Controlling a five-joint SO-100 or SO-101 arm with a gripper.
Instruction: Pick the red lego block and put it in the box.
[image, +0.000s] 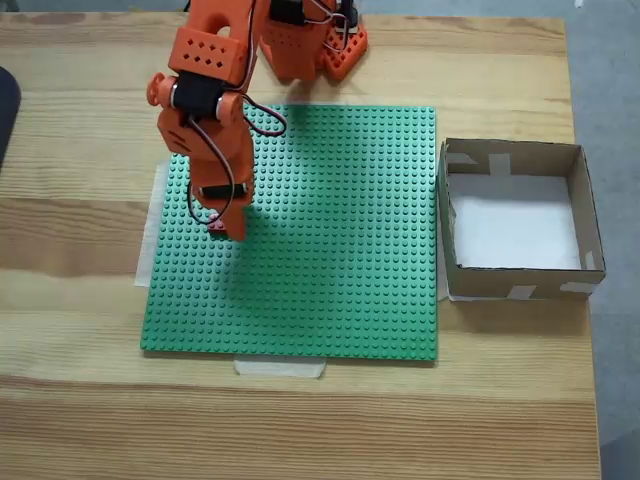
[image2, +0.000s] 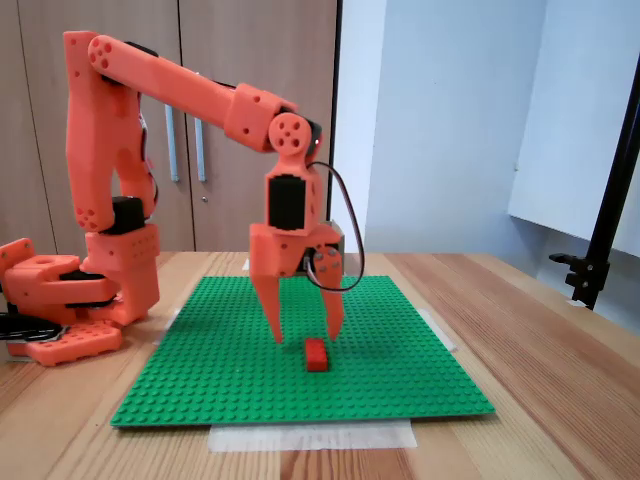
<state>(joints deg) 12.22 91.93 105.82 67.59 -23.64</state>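
Red lego block (image2: 316, 354) lies on the green baseplate (image2: 300, 370), nearest the camera in a fixed view, just in front of the gripper (image2: 306, 335), whose fingers hang spread wide, tips by the plate, holding nothing. Seen from above, the box (image: 519, 222) sits on the bench (image: 80, 300) beside the plate's right edge.

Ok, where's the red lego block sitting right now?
In a fixed view the red lego block lies on the green baseplate, just below the open fingers; from above, it peeks out at the baseplate's left side, far from the box.
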